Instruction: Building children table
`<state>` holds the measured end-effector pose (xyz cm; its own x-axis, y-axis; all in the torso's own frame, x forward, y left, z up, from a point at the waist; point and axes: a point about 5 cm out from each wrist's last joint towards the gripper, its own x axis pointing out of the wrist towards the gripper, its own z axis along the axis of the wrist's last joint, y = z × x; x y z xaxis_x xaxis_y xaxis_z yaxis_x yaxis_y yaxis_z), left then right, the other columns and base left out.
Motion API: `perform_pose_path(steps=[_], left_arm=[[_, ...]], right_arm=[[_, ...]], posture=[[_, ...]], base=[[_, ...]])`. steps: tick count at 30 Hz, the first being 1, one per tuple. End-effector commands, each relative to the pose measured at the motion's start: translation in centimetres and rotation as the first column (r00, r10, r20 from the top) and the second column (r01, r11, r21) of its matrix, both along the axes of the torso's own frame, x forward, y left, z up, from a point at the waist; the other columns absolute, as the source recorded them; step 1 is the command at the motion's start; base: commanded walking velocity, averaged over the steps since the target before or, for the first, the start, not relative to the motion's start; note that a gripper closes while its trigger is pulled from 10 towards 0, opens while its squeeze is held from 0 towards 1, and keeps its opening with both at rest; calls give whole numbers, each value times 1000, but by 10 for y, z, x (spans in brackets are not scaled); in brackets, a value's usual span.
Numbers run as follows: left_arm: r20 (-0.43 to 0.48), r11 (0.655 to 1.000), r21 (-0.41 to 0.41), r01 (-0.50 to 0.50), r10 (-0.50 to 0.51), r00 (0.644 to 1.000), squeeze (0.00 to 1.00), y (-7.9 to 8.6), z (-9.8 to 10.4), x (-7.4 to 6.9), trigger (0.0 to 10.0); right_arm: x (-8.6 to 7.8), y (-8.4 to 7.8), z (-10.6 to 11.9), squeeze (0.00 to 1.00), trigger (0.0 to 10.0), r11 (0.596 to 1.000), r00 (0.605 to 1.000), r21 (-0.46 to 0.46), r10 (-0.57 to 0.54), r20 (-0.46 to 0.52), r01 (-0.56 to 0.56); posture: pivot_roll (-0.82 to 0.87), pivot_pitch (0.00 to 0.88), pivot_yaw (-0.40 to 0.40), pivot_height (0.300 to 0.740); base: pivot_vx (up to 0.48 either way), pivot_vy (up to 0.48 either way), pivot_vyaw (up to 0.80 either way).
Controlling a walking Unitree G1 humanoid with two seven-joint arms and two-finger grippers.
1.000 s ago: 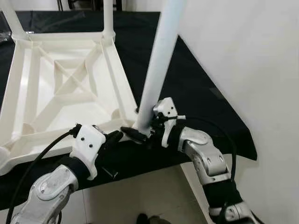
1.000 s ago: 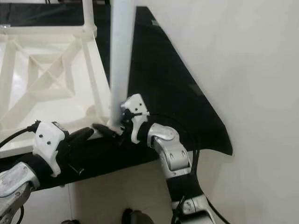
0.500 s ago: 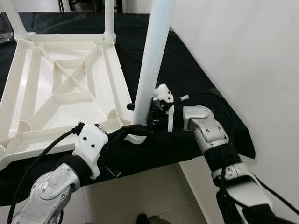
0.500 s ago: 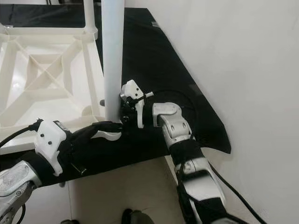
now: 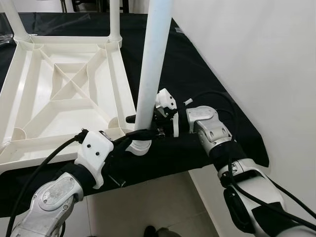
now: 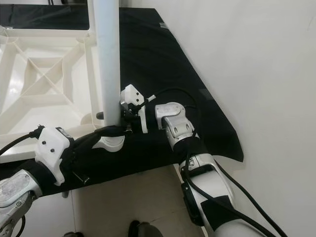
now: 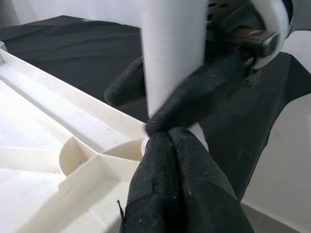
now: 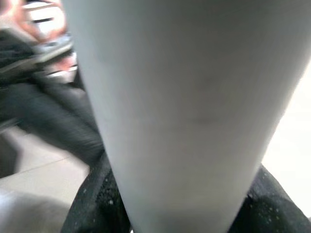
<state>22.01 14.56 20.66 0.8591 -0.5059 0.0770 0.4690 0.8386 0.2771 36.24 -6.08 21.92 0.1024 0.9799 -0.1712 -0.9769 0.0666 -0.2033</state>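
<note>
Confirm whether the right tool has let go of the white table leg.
No. In the left eye view the right tool is closed around the upright white leg just above the corner socket of the upturned tabletop.

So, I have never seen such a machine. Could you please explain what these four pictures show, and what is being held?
A humanoid robot is assembling a child's table. The two wide pictures come from cameras in its head, looking down; the two close ones come from cameras on its wrists. On a black cloth lies the white table top, upside down, ribs showing, with two legs already standing at its far corners. The right gripper is shut on a white leg, holding it upright at the near right corner. The left gripper, fingers closed together, rests at the socket below that leg.
</note>
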Motion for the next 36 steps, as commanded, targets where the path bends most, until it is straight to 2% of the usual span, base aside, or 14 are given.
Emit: perform_pose_path(steps=[1,3,5,7,10,19,20,21,22,26,28,31,32,36], left_arm=[[-32,1000,8,14,-13,999,0,-1,-6,-1,10000],[-34,1000,7,14,-14,999,0,-1,-6,-1,10000],[-42,1000,11,23,-22,999,0,0,-7,-2,10000],[-44,999,12,30,-29,999,0,-1,-7,-1,10000],[-43,999,8,39,-38,998,0,-3,-7,-1,10000],[-33,1000,7,30,-30,999,0,-2,-5,0,10000],[-33,1000,10,25,-25,999,0,0,-5,0,10000],[-33,1000,10,25,-25,999,0,0,-5,0,10000],[-32,1000,11,20,-20,999,0,1,-5,0,10000],[-31,1000,10,22,-22,999,0,1,-5,0,10000],[-32,1000,7,30,-30,999,0,-2,-5,0,10000],[-33,999,6,33,-33,999,0,-3,-5,0,10000],[-33,999,6,34,-34,999,0,-4,-6,0,10000],[-31,1000,5,28,-28,999,0,-3,-5,0,10000]], right_arm=[[10,-14,-27,0,0,953,954,-59,-299,-23,297],[11,-17,-37,0,0,910,910,-59,-413,-28,411],[13,-31,-63,0,0,557,556,-44,-831,-27,829],[-3,-25,-76,0,0,545,546,-59,-838,-11,836],[-21,-5,-76,0,0,638,639,-41,-769,17,769],[-15,17,-54,0,0,754,754,1,-656,-14,656],[-18,23,-48,0,10000,759,759,31,-650,-24,651],[-18,23,-48,0,10000,759,759,31,-650,-24,651],[-29,34,-33,1000,10000,816,822,99,-567,-57,570],[-40,43,-18,1000,10000,898,913,169,-402,-64,407],[-47,45,-5,1000,10000,953,977,217,-214,-18,213],[-48,44,-1,1000,10000,961,986,225,-164,4,159],[-46,42,0,0,10000,976,992,193,-116,46,105],[-29,31,-5,0,10000,997,998,72,-22,64,17]], posture=[[132,217,-189,740],[132,218,-189,740],[125,225,-185,740],[135,230,-179,740],[126,219,-174,740],[129,212,-188,740],[127,212,-187,740],[127,212,-187,740],[127,212,-186,740],[127,212,-184,740],[126,215,-183,740],[125,216,-184,740],[128,218,-185,740],[140,230,-194,740]], base=[[0,0,0],[0,0,0],[0,0,0],[0,0,0],[0,0,0],[0,0,0],[0,0,0],[0,0,0],[0,0,0],[0,0,0],[0,0,0],[0,0,0],[0,0,0],[0,0,0]])
